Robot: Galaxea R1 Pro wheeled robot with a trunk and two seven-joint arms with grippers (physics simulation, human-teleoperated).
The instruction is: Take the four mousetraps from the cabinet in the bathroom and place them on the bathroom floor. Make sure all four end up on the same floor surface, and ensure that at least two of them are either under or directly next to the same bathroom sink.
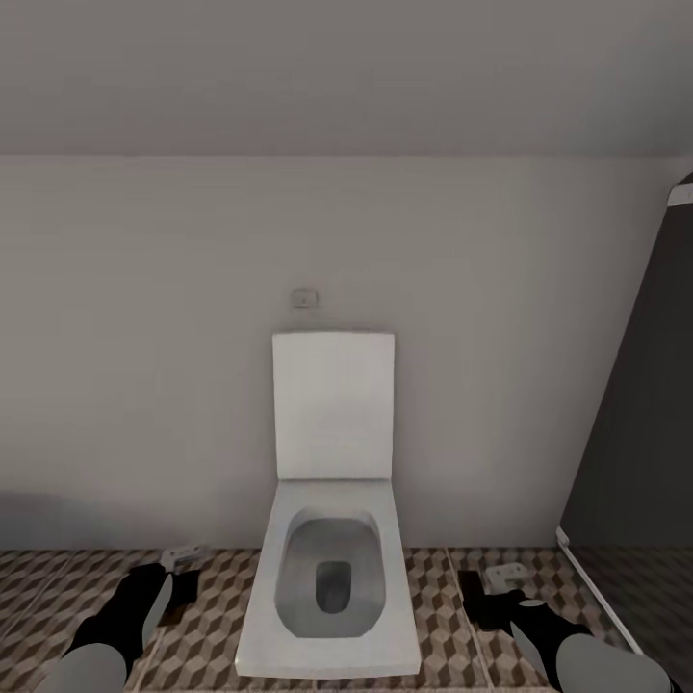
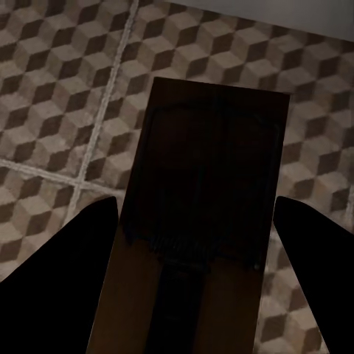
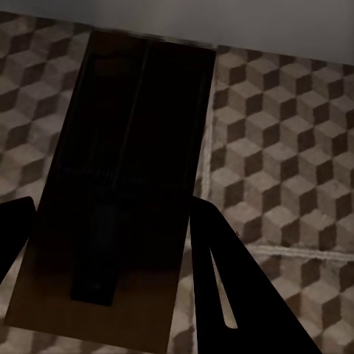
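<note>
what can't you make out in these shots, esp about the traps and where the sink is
- Left wrist view: the mousetrap between the left gripper fingers is too dark to read its metal parts.
- Right wrist view: the second mousetrap in the right gripper is too dark to read its parts.
- Head view: toilet and bathroom floor; nothing here places the sink.

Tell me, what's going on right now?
Left gripper shut on mousetrap. Right gripper shut on second mousetrap. Toilet dead ahead; both arms low over bathroom floor.
</note>
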